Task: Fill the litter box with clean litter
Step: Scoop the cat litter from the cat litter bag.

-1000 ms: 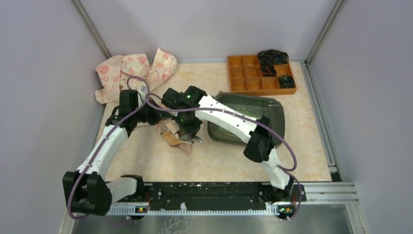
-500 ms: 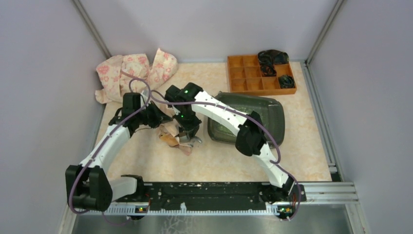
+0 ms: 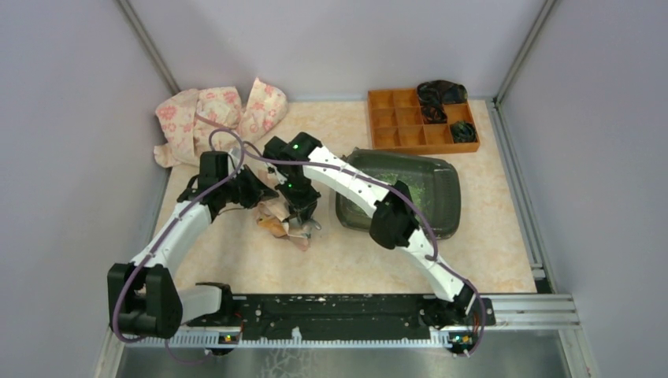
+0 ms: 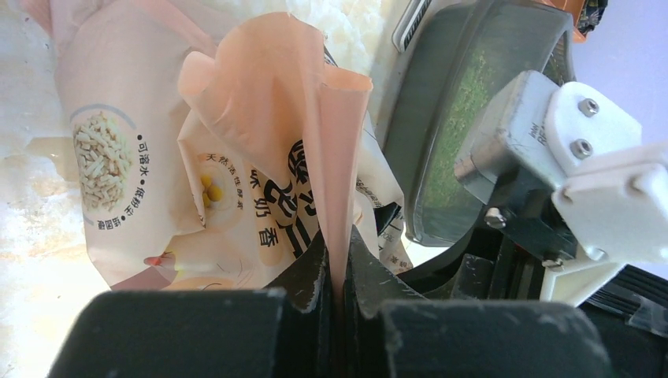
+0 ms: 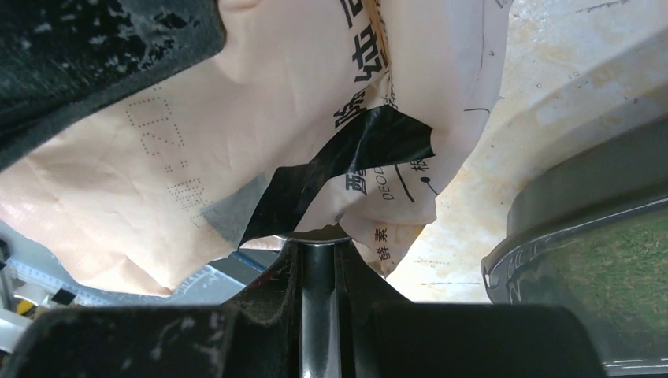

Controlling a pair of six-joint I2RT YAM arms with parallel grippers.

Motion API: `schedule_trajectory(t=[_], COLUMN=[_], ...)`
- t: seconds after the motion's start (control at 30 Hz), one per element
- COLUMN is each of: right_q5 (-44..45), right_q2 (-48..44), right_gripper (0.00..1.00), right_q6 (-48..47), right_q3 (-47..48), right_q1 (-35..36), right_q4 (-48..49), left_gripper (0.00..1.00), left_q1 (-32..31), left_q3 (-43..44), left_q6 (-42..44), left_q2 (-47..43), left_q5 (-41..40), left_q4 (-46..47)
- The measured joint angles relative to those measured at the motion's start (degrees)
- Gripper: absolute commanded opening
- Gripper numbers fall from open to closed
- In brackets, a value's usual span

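The dark litter box [image 3: 450,183] lies right of centre and holds light-green clean litter [image 3: 421,187]. A crumpled peach paper bag [image 3: 276,224] lies just left of it. My left gripper [image 3: 257,194] is shut on a fold of the bag [image 4: 260,157]; the left wrist view shows the jaws [image 4: 337,252] pinching the paper. My right gripper [image 3: 302,209] is shut on a grey metal scoop handle [image 5: 319,315], and the scoop's head is hidden behind the bag [image 5: 276,102]. The litter box rim [image 5: 583,205] and litter [image 5: 622,276] show at the lower right of the right wrist view.
An orange compartmented organiser [image 3: 421,120] with black items stands at the back right. A floral cloth [image 3: 217,114] is bunched at the back left. Grey walls close in both sides. A metal rail [image 3: 339,311] runs along the near edge.
The right arm's elbow has swung left and its gripper has drawn slightly back along the bag. The left arm has shifted a little. Both grips are unchanged.
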Motion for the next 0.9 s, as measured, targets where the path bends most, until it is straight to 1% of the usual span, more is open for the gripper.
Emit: schedule_trajectory(t=[0.3,0.57,0.73,0.9], right_q5=[-1.99,-5.11,-4.59,-1.88], right_q2=[4.13,5.62,5.86,4.52], right_gripper=[0.0,0.0,0.0,0.0], right_q6=[-0.04,0.31,2.6,5.38], right_q3=[5.29,5.4,4.31,-0.61], right_q1=[-0.76,-1.88,-1.97,-1.84], right_q4=[-1.95,-0.55,4.13,14.53], left_gripper=[0.03,0.03,0.03,0.03], left_q1=[0.0,-0.04,-0.04,0.02], left_q3=[0.0,0.02,1.84,5.53], left_q6=[0.31,0.87,1.66,2.36], left_q2=[0.66,1.2,2.54,4.07], left_q5=[-0.11,-0.28,-1.33,-2.69], left_q4=[-0.04,0.0,-0.63,-1.53])
